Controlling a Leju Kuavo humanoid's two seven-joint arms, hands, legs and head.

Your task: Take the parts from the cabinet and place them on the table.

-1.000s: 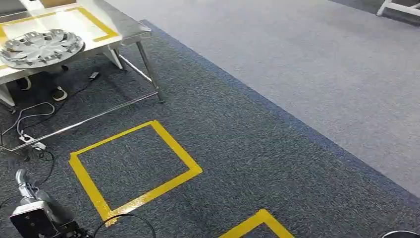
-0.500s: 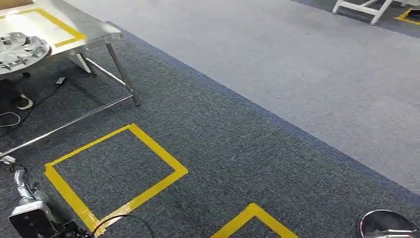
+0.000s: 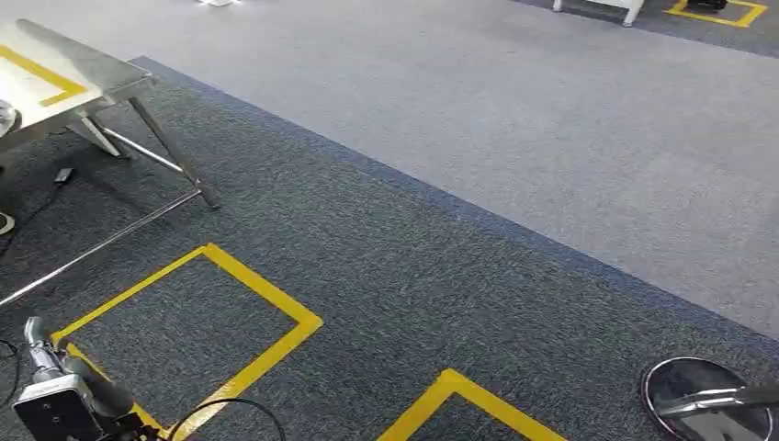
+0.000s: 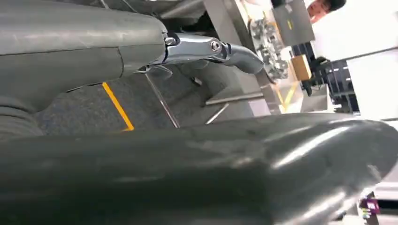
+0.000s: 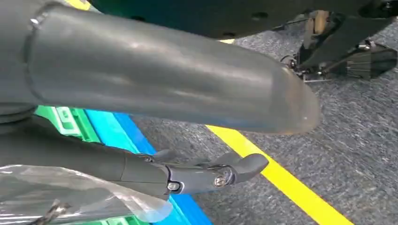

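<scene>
Camera panned right: tabletop (image 3: 64, 69) slid to left edge. Turning from it (presumably cabinet-bound). Left hand (image 4: 141, 61) holding nothing; right hand (image 5: 155, 122) likewise, fingers loosely extended.

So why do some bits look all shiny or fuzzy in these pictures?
Head view: the light glares off the shiny steel table, while the carpet is sharp. Left wrist view: the big grey thumb is close and blurry, with a bright streak, and the white background is washed out. Right wrist view: the thick grey thumb shows soft glare; the yellow floor tape is clear.
</scene>
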